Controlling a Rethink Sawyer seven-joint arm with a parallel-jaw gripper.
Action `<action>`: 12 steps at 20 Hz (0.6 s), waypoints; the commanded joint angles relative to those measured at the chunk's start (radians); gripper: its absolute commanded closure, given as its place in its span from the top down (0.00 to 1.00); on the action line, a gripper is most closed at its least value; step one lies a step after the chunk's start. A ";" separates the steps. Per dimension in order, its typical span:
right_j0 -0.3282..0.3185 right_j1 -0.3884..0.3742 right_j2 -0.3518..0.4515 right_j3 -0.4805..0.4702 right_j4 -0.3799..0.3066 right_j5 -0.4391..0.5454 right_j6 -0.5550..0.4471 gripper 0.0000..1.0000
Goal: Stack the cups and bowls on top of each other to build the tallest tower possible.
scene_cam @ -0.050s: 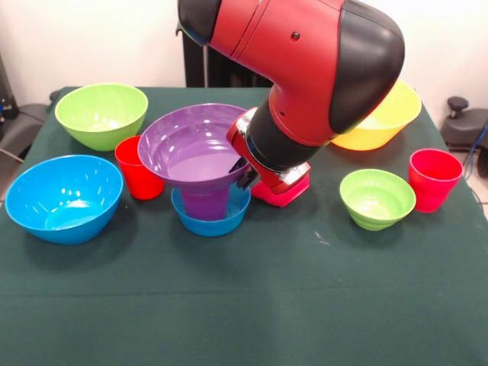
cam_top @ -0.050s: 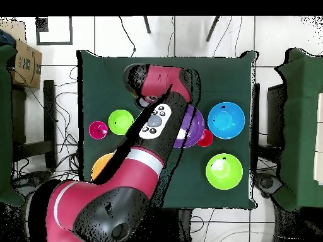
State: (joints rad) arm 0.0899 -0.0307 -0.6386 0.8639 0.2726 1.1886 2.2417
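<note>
**Tool at rim of purple bowl, grip unclear**

Tool [scene_cam @ -0.050s: 245,169] down at right rim of large purple bowl [scene_cam @ -0.050s: 192,143], mostly hidden under the red-and-black arm [scene_cam @ -0.050s: 305,69]; one dark fingertip seen at the rim, opening width and hold cannot be told. Purple bowl sitting on purple cup [scene_cam @ -0.050s: 204,203], cup standing in small blue bowl [scene_cam @ -0.050s: 212,219] at desk centre: three-piece tower. Small red-pink bowl [scene_cam @ -0.050s: 280,191] just right of the tower, under the wrist, partly hidden. Red cup [scene_cam @ -0.050s: 139,169] just left of the tower, touching or nearly touching purple bowl's edge. Large blue bowl [scene_cam @ -0.050s: 64,198] near left, large lime green bowl [scene_cam @ -0.050s: 101,114] far left. Small lime green bowl [scene_cam @ -0.050s: 377,198] right of centre, second red cup [scene_cam @ -0.050s: 433,179] beside it further right. Yellow bowl [scene_cam @ -0.050s: 389,118] far right, partly behind the arm. All on dark green desk [scene_cam @ -0.050s: 252,305].
</note>
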 commanded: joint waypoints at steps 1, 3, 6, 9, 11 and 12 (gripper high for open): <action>0.020 -0.029 0.085 0.058 0.016 -0.015 0.197 1.00; 0.023 -0.031 0.081 0.060 0.012 -0.038 0.200 1.00; 0.025 -0.032 0.076 0.060 0.011 -0.052 0.211 1.00; 0.026 -0.034 0.075 0.066 0.011 -0.060 0.212 1.00; 0.025 -0.035 0.077 0.071 0.011 -0.066 0.210 1.00; 0.025 -0.036 0.079 0.074 0.012 -0.068 0.208 1.00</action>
State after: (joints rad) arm 0.0964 -0.0313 -0.6386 0.8709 0.2726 1.1890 2.2417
